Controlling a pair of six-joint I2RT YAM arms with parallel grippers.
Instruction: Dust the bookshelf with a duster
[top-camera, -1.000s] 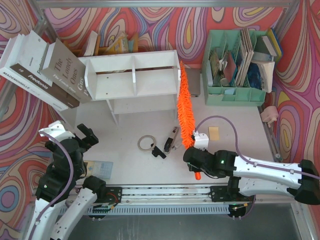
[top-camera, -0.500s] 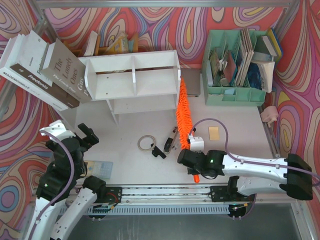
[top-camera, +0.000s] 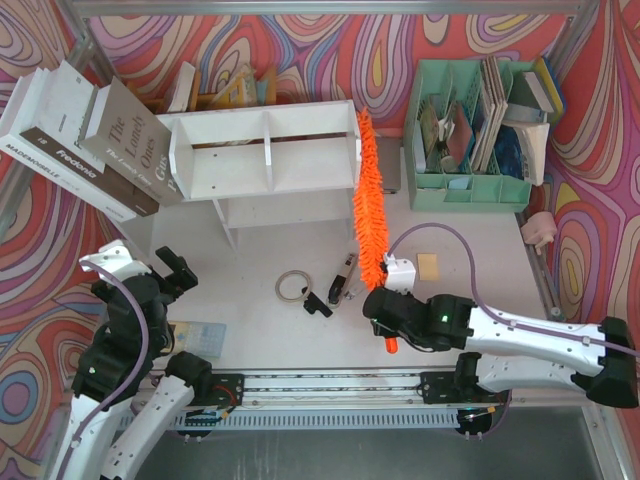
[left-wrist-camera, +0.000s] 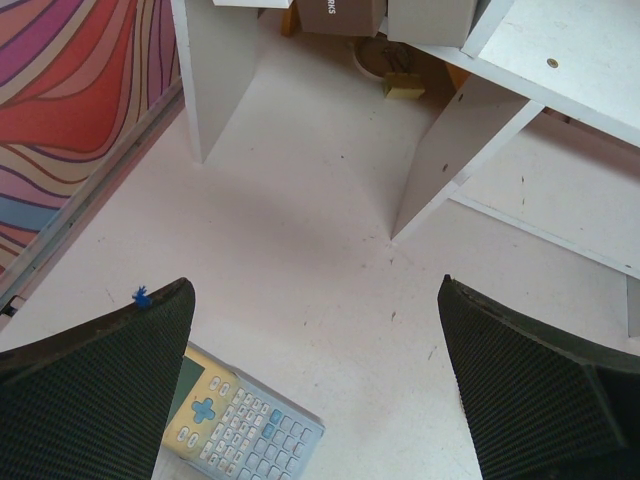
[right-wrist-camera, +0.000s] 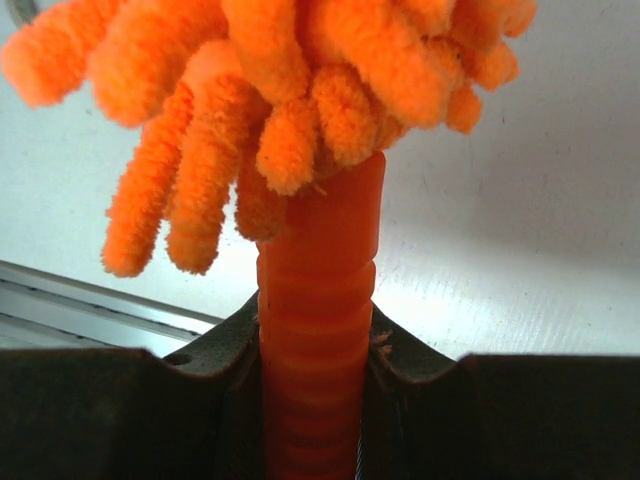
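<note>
- The duster (top-camera: 367, 195) is gripped by its handle in the right claw (top-camera: 383, 305), before the right end of the bookshelf (top-camera: 265, 150).
- Its fluffy length is laid along that end.
- The left claw (top-camera: 175, 272) is held before the bookshelf's left end.

Bright, even light falls from above. In the overhead view the tabletop (top-camera: 480, 250) carries only soft, short shadows, the deepest of them under the bookshelf (top-camera: 265, 150). Ahead of the left claw (left-wrist-camera: 315, 300) a broad, faint shadow greys the tabletop, and its fingers (left-wrist-camera: 90, 400) read near-black yet sharp. Above the right claw (right-wrist-camera: 318, 350) the duster (right-wrist-camera: 300, 80) strands blur towards the frame's top. The tabletop behind them is washed out white.
</note>
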